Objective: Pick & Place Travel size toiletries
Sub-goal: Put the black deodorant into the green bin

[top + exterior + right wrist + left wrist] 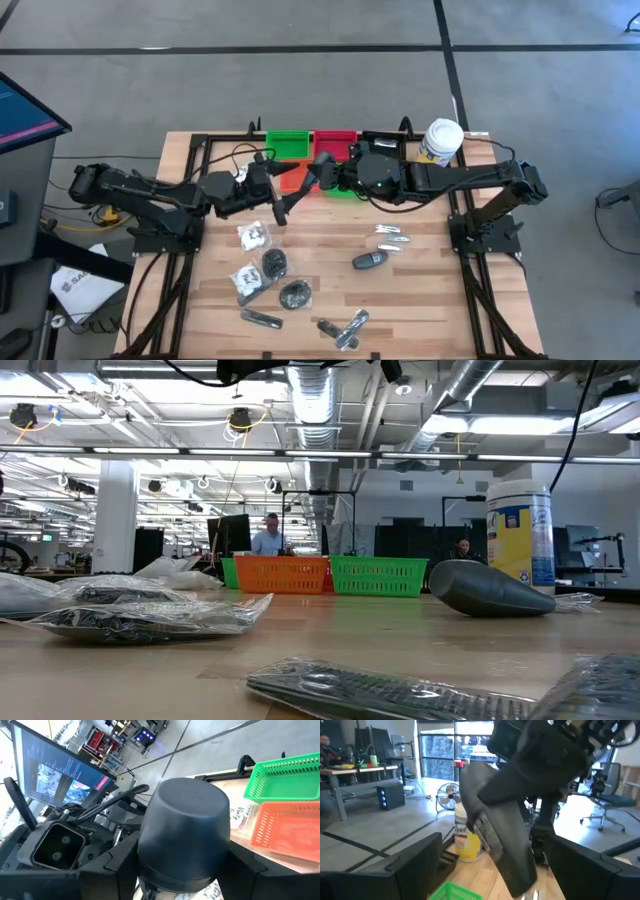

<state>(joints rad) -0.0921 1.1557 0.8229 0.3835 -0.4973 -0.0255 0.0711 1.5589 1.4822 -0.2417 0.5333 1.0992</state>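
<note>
— Surface and room?
— Slatted wooden table (430,300). Along its far edge a green tray (288,143), red tray (336,140) and orange tray (292,177); a white canister (441,141) at the far right corner. Beyond, an open workshop: ceiling ducts, desks, a person (268,536) far off.

— Grippers?
— Right gripper (181,887) pinching a dark grey oval (182,835), raised near the trays. Left gripper (283,207) just beside it, fingers spread, holding nothing.

— Remaining toiletries?
— Scattered on the near half of the table, well apart from both grippers: clear packets (255,237), silvery tubes (390,236), a second grey oval (368,261).
</note>
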